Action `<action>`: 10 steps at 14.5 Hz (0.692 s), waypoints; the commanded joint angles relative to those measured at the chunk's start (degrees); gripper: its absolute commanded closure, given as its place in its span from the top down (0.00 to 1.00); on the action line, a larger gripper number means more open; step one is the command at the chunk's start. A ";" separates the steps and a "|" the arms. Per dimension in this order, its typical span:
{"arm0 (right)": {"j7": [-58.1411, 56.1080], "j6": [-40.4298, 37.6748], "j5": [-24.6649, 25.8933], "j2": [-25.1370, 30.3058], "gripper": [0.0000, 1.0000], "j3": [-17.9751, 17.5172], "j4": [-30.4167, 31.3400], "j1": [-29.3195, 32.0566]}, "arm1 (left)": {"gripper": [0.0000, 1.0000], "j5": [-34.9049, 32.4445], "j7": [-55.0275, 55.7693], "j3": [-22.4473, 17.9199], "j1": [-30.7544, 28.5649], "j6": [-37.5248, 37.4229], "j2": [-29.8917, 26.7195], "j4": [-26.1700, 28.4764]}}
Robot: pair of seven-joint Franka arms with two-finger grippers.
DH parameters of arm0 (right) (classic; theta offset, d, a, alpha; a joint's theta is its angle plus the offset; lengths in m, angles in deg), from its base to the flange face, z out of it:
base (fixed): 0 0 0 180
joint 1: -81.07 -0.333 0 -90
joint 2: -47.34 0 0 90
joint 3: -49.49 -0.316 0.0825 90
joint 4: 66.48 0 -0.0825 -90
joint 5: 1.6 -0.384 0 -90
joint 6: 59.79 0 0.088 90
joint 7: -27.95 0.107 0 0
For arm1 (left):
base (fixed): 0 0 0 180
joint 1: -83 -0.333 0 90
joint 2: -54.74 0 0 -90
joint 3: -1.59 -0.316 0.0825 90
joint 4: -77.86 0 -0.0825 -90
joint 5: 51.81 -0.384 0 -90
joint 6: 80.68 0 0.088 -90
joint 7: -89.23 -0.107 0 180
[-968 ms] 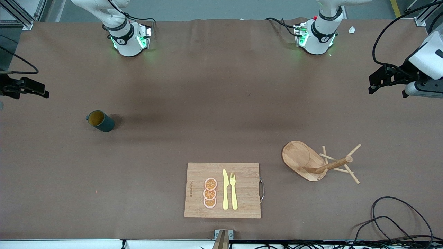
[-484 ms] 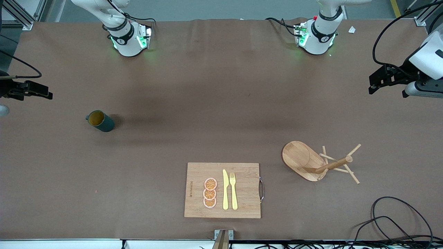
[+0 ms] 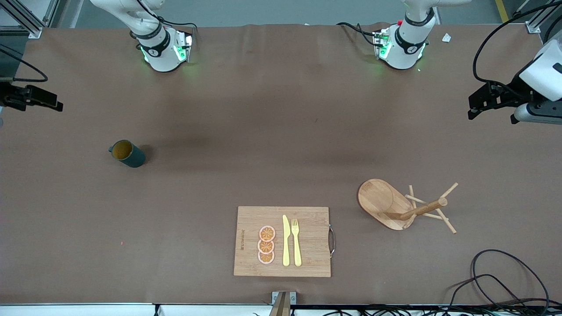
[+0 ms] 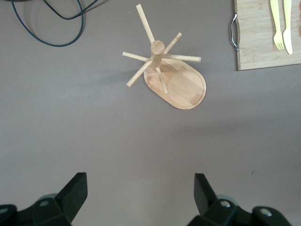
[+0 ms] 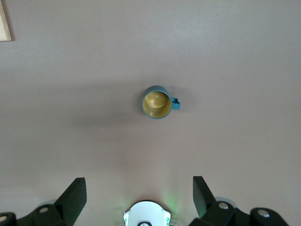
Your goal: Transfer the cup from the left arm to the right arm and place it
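the cup (image 3: pixel 127 153) is seen upright on the counter (image 3: pixel 263 131) toward the right arm's end; judged light, rigid, slick, best gripped across the rim; left claw (image 4: pixel 141 197) and right claw (image 5: pixel 138 197) are spread apart, both empty

My two arms are white with black joint bands and green lights glowing at their bases (image 3: pixel 164 55). Black cables trail from the black grippers' mounts.

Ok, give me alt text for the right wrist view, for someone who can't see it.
A small teal cup with a mustard inside stands upright on the bare brown table, handle out to one side. The right gripper hangs above it, open and empty. A corner of the cutting board shows at the edge.
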State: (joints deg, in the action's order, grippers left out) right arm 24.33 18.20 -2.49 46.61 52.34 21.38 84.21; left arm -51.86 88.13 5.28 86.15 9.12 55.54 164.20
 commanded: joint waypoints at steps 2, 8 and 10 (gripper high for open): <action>0.89 0.85 -0.61 4.33 1.00 -0.04 4.42 -0.76 | 1.00 -1.01 -0.83 -0.08 0.00 0.29 -0.01 -0.57; 0.89 0.93 -0.70 7.32 1.00 -0.04 4.87 -0.67 | 1.00 -1.01 -0.83 -0.08 -0.08 0.29 -0.01 -0.57; 0.89 1.54 -0.70 7.41 1.00 -0.04 4.60 -0.67 | 1.00 -0.66 -0.75 -0.17 -0.08 0.55 0.08 -0.57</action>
State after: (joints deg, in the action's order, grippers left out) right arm 24.33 18.39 -2.51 51.78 52.27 23.81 83.53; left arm -51.86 88.13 5.20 86.10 9.31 55.54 164.20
